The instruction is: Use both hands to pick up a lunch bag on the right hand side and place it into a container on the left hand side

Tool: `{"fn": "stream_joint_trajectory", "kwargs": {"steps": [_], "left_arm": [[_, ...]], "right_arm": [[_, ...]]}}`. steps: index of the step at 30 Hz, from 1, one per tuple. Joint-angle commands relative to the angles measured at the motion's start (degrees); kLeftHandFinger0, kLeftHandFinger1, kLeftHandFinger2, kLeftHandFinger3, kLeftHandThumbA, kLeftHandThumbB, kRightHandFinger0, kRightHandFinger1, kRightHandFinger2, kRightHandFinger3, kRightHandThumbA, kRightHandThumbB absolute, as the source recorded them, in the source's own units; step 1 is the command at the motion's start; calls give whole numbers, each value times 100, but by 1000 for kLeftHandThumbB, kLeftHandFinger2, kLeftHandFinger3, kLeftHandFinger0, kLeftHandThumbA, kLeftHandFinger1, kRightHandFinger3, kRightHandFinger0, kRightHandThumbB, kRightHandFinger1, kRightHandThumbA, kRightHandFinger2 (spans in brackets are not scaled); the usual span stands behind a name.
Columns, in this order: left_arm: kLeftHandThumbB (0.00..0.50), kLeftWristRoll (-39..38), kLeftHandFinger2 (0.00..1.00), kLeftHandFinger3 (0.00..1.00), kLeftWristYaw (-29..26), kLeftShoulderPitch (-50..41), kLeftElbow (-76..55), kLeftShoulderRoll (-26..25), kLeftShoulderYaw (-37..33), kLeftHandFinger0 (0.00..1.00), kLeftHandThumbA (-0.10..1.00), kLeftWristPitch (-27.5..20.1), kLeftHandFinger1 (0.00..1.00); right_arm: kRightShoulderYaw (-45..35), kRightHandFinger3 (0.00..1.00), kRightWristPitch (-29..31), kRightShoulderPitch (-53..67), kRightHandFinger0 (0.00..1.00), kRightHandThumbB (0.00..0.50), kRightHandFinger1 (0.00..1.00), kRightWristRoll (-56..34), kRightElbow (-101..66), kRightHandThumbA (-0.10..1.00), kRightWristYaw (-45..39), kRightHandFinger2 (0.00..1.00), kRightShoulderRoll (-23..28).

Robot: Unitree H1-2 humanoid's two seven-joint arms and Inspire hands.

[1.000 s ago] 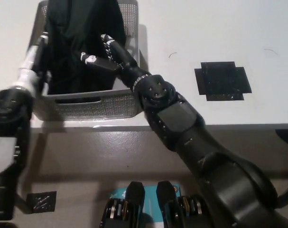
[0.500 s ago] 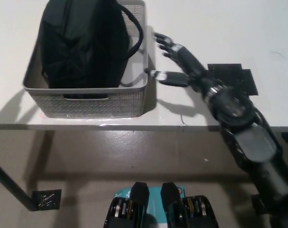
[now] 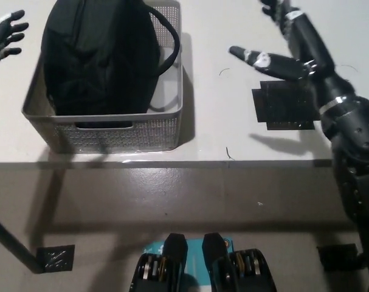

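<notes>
From the head camera, the black lunch bag [image 3: 99,58] sits inside the grey woven container [image 3: 111,131] at the left of the white table [image 3: 220,128]. It stands upright and fills most of the bin, its top rising above the rim. Its dark carry strap [image 3: 171,44] loops out over the container's right wall. Neither hand touches the bag or the container. The white left hand [image 3: 3,36] shows only partly at the upper left edge, to the left of the container and apart from it, with its fingers spread and nothing in its grasp. The black right hand [image 3: 287,42] hovers over the right part of the table, well apart from the container, fingers splayed and empty; its upper fingers are cut off by the top edge. Below that hand a black cross-shaped mat [image 3: 284,104] lies flat on the table, partly covered by the right forearm. A small dark mark [image 3: 228,153] sits near the table's front edge.
</notes>
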State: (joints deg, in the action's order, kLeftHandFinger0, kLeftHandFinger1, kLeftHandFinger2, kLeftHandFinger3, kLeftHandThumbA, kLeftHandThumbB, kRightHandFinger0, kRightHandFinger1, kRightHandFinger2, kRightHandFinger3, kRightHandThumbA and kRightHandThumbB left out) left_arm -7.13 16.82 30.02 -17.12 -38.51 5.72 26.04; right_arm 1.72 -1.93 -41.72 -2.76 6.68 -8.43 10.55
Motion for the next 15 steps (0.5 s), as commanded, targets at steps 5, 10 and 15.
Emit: {"fn": "stream_joint_trajectory", "kwargs": {"steps": [5,10,15], "left_arm": [[152,-667,1000,1000,-255,-1593,-1880,840,327,1000,1000,-21,1000],[218,-622,1000,1000,-343,-2627,-2309,1715,79,1000,1000,-485,1000],[210,-444,1000,1000,-218,-3479,-2297,2405,-178,1000,1000,-1194,1000]], "right_arm": [[-179,1000,392,2081,1000,280,1000,-880,-2487,1000,-32,1000,-455],[-72,1000,710,3485,1000,286,1000,-1087,-3197,1000,-90,1000,-651],[114,1000,1185,4388,1000,313,1000,-1119,-3232,1000,-230,1000,-774]]}}
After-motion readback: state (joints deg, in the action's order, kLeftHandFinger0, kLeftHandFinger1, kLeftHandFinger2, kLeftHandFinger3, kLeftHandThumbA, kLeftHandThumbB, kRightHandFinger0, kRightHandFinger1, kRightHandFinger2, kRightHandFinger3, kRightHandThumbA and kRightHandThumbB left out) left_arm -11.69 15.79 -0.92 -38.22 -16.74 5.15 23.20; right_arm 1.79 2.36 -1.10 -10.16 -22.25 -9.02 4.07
